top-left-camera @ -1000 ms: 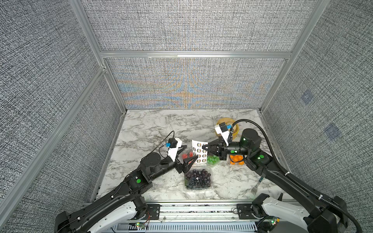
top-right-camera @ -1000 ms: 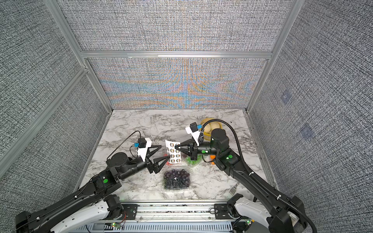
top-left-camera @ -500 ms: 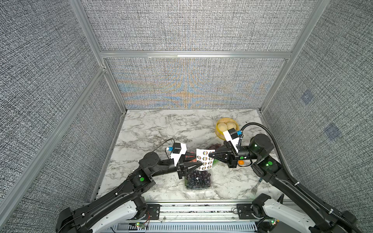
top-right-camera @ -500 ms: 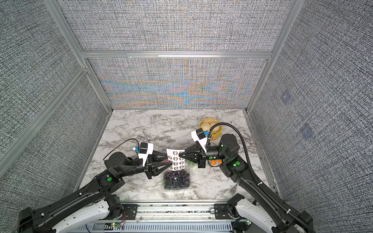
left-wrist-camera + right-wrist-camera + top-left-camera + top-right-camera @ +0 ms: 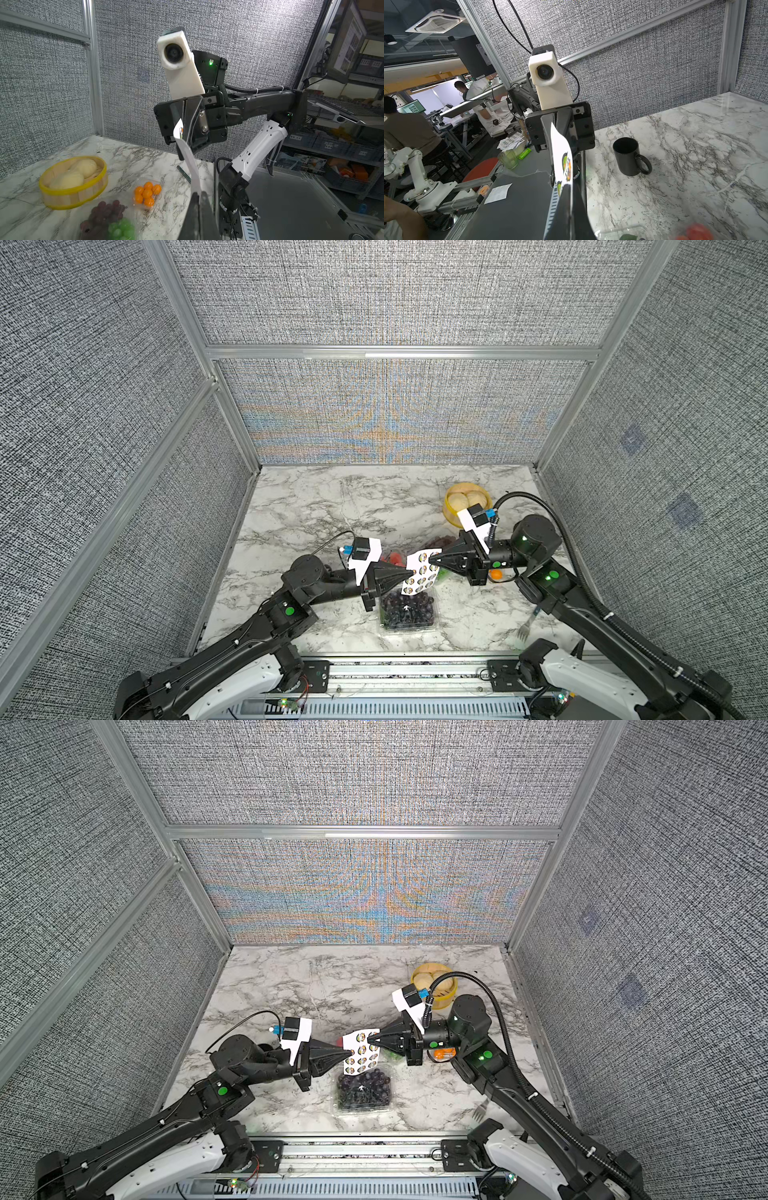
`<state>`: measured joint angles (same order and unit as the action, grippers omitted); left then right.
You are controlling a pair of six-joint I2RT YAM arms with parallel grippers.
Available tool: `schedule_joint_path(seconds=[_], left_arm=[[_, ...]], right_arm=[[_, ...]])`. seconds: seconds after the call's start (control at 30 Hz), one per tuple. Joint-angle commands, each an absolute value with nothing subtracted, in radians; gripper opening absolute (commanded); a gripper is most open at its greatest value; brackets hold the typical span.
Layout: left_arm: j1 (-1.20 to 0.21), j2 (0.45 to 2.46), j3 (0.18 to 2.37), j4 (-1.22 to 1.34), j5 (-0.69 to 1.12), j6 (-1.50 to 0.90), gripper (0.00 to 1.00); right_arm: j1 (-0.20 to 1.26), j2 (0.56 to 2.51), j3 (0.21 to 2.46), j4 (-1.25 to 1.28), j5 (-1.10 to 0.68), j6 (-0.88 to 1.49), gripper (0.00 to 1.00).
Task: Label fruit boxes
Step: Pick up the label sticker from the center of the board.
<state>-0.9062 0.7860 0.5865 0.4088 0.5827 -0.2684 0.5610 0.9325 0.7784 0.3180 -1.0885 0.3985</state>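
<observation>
A white sticker sheet (image 5: pixel 422 574) (image 5: pixel 361 1052) hangs in the air between my two grippers. My left gripper (image 5: pixel 409 571) (image 5: pixel 199 194) is shut on its left edge. My right gripper (image 5: pixel 432 560) (image 5: pixel 568 187) is shut on its upper right corner. Right below the sheet sits the dark-purple grape box (image 5: pixel 407 612) (image 5: pixel 363 1092). The red-fruit box (image 5: pixel 392 559) (image 5: pixel 695 230) is half hidden behind my left gripper. The orange-fruit box (image 5: pixel 496 573) (image 5: pixel 146 194) and the purple-and-green grape box (image 5: pixel 442 539) (image 5: pixel 110 220) lie under my right gripper.
A yellow steamer basket (image 5: pixel 465 499) (image 5: pixel 72 182) with pale buns stands at the back right. A fork (image 5: pixel 527 628) lies near the front right edge. In the right wrist view a black mug (image 5: pixel 627 155) stands near the table's left edge.
My left gripper has closed on the sheet's left edge. My right gripper has carried the sheet forward, over the dark-purple grape box.
</observation>
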Motion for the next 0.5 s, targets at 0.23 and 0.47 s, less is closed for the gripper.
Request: schedule_joint_path(seconds=[0.23,0.47], left_arm=[[-0.904,0.785,0.595,0.412,0.582,-0.273,0.0],[-0.905,0.803,0.597,0.438,0.592,-0.291,0.0]], right_arm=[[0.563,0.934,0.751,0.414,-1.106,0.442,0.28],[0.598,0.989,0.679,0.674,-1.127,0.581,0.5]])
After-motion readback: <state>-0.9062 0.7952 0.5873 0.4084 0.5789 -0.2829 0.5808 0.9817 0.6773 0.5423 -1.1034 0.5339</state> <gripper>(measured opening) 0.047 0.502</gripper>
